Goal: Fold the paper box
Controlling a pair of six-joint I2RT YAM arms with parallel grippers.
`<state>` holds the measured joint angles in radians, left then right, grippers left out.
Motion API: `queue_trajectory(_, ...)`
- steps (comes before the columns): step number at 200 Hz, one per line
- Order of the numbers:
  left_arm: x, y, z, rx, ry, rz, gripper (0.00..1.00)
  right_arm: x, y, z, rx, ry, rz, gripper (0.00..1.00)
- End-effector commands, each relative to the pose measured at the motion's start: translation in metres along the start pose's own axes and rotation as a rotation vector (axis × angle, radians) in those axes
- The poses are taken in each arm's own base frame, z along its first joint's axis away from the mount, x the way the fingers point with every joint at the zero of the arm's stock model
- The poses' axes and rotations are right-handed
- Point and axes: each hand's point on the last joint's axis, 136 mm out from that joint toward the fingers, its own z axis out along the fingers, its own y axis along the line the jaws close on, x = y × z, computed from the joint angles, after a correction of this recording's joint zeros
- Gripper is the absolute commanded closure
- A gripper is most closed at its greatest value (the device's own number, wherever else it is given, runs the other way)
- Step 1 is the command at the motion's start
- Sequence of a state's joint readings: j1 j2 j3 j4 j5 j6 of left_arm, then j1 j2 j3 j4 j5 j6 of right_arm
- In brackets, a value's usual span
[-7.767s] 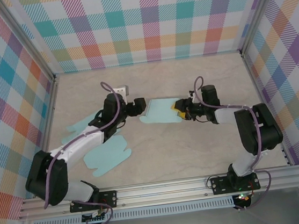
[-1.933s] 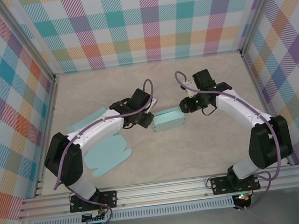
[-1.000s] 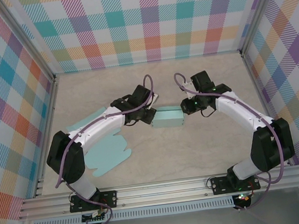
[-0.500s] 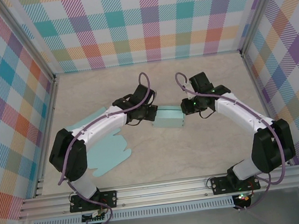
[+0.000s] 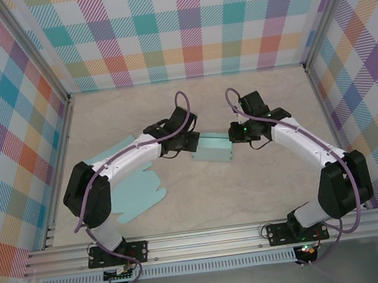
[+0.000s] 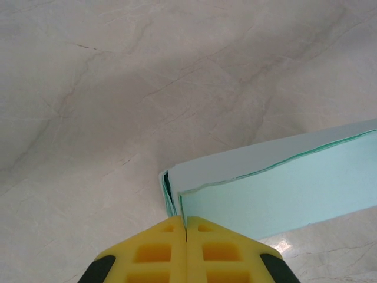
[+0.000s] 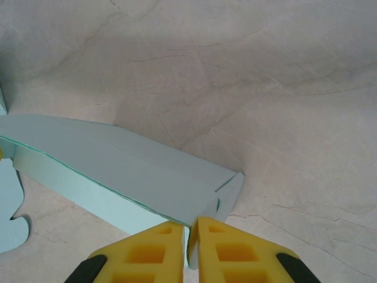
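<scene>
The paper box (image 5: 212,150) is lying mid-way across the table (image 5: 249,189), between my two grippers. My left gripper (image 6: 186,231) is pressing its fingers together on the box's end edge at 9 o'clock. My right gripper (image 7: 188,233) is pinching the end flap at 3 o'clock, fingers nearly closed.

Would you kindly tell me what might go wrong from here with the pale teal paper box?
The left tool and right tool each pinch only a thin edge of the pale teal paper box; pulling apart may tear it or slip a flap free. One corner seam gapes, so the fold might spring open.
</scene>
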<state>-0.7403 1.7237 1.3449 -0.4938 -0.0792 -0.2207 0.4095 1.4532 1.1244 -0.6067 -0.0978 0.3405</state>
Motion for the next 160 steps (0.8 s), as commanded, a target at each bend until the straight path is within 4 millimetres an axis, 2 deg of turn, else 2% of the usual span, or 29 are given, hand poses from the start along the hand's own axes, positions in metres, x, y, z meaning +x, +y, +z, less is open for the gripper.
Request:
queue_trajectory(1,0.023,-0.031,0.010,0.096,0.056,0.048,1.00,-0.002,0.035,0.002,-0.137,0.002,0.013,0.86)
queue_trajectory(46,0.033,-0.028,0.015,0.083,0.080,0.050,1.00,-0.002,0.037,0.001,-0.154,-0.004,0.065,0.87)
queue_trajectory(109,0.034,-0.030,0.017,0.080,0.081,0.060,1.00,-0.005,0.042,-0.001,-0.188,-0.014,0.120,0.86)
queue_trajectory(132,0.036,-0.029,0.019,0.074,0.087,0.060,1.00,-0.004,0.041,-0.002,-0.176,-0.006,0.109,0.73)
queue_trajectory(160,0.033,-0.028,0.017,0.062,0.077,0.057,1.00,0.010,0.022,0.004,-0.082,0.027,0.095,0.69)
